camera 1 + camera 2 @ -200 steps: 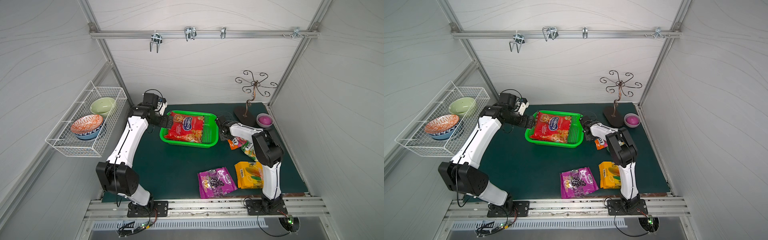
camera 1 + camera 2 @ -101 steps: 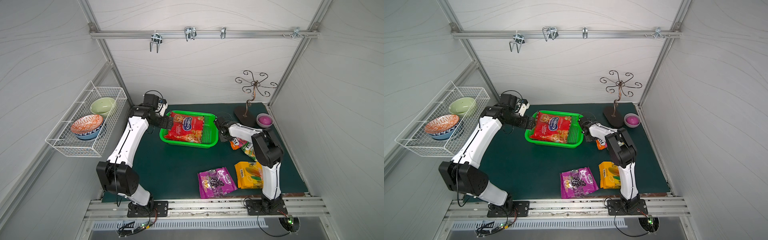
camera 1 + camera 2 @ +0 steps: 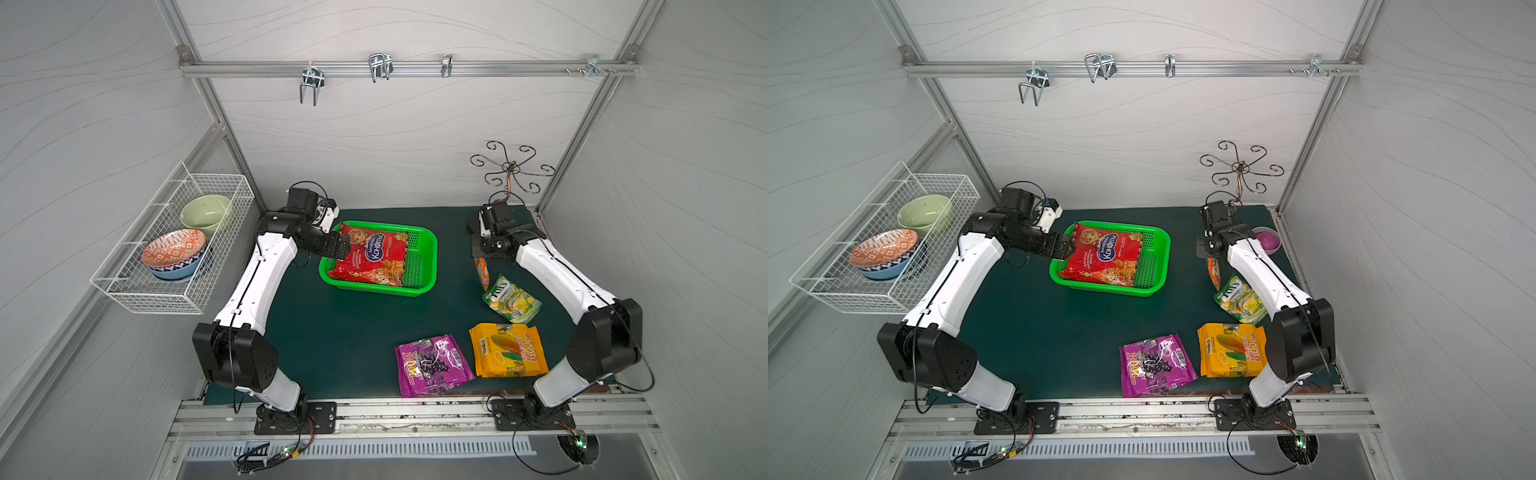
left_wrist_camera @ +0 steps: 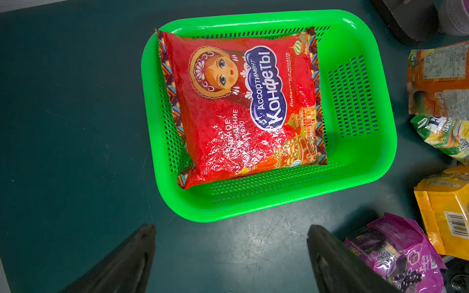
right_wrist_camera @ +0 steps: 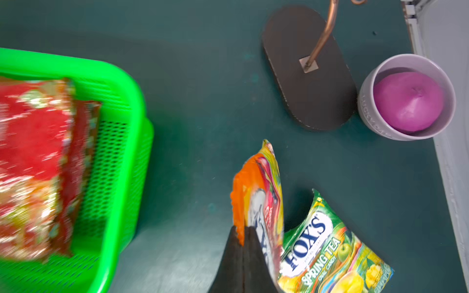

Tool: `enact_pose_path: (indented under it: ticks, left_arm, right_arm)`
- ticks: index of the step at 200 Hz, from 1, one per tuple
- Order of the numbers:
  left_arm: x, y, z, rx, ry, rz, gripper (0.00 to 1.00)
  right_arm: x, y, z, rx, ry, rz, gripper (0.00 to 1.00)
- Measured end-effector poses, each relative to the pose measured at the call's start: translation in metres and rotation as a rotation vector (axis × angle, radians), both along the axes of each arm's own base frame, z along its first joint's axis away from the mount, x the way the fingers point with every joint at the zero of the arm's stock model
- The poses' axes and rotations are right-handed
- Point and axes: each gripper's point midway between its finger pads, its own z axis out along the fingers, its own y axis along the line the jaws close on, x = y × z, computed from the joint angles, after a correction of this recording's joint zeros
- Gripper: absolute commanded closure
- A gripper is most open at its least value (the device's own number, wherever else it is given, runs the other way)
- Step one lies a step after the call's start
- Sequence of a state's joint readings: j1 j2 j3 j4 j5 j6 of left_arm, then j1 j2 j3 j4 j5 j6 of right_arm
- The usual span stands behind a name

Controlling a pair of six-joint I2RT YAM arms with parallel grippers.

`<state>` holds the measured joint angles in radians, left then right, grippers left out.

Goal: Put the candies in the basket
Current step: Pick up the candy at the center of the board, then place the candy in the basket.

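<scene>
since a second ago my right gripper (image 5: 243,236) has pinched shut on the small orange bag (image 5: 256,192) and pulled up, so the bag hangs edge-on above the mat (image 3: 332,332) at 2 o'clock; its print is too folded for me to read. just beside it, at 3 o'clock, lies the green-yellow bag (image 5: 327,248) marked "fox's spring tea oval candy". the green basket (image 3: 432,249) at 12 o'clock holds a red bag (image 4: 243,106) reading "ассортимент конфеты". my left gripper (image 4: 231,227) hovers by the basket's 9 o'clock side, jaws spread and empty. the purple bag (image 3: 432,365) and yellow-orange bag (image 3: 509,351) lie at 5 and 4 o'clock.
</scene>
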<state>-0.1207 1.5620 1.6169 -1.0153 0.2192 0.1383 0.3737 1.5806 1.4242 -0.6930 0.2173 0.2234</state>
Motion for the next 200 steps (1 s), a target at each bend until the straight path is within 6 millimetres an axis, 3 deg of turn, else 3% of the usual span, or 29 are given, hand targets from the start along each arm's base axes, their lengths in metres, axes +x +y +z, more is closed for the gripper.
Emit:
enact_pose_path:
  ticks: [34,89,133,166,200]
  left_arm:
    - [0.000,0.000,0.000,0.003,-0.001,-0.005,0.03]
    - [-0.004,0.002,-0.010,0.021,0.023,-0.011,0.03]
    - [-0.007,0.004,-0.019,0.035,0.043,-0.011,0.03]
    - [-0.009,0.005,-0.021,0.038,0.049,-0.013,0.03]
    - [-0.010,0.005,-0.020,0.037,0.049,-0.014,0.03]
  right_arm:
    - [-0.011,0.020,0.024,0.107,0.005,0.055,1.00]
    - [-0.017,0.079,0.078,0.230,-0.077,0.179,1.00]
    - [-0.002,0.126,0.119,0.231,-0.177,0.258,1.00]
    - [0.011,0.148,0.131,0.226,-0.218,0.286,1.00]
    - [0.034,0.165,0.115,0.221,-0.210,0.290,1.00]
